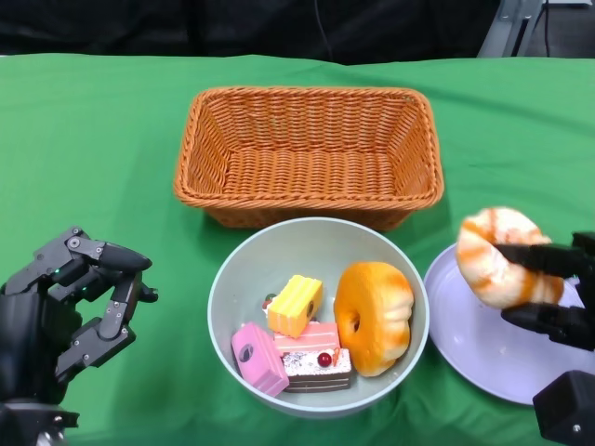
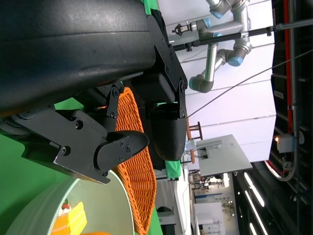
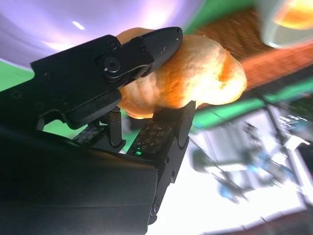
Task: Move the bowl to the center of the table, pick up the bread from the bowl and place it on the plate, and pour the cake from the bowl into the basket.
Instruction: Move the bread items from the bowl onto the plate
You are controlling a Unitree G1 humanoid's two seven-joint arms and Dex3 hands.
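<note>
Above the lilac plate (image 1: 483, 348), my right hand (image 1: 548, 288) grasps a bread roll (image 1: 497, 255); beside the bowl (image 1: 232, 279), my left hand (image 1: 70, 302) has its fingers (image 1: 121, 311) nearly closed.

No legible text, label, brand, number or sign appears in any view; the woven orange wicker basket (image 1: 310, 153), pale green round bowl (image 1: 244, 263) and lilac round plate (image 1: 469, 339) carry no markings.

My left hand (image 1: 79, 297): raised at my left, fingers curled loosely, nearly together, holding nothing. My right hand (image 1: 548, 293): raised at my right, fingers (image 3: 146, 49) clamped above and below the bread (image 1: 497, 255). Forearms mostly out of frame.
</note>
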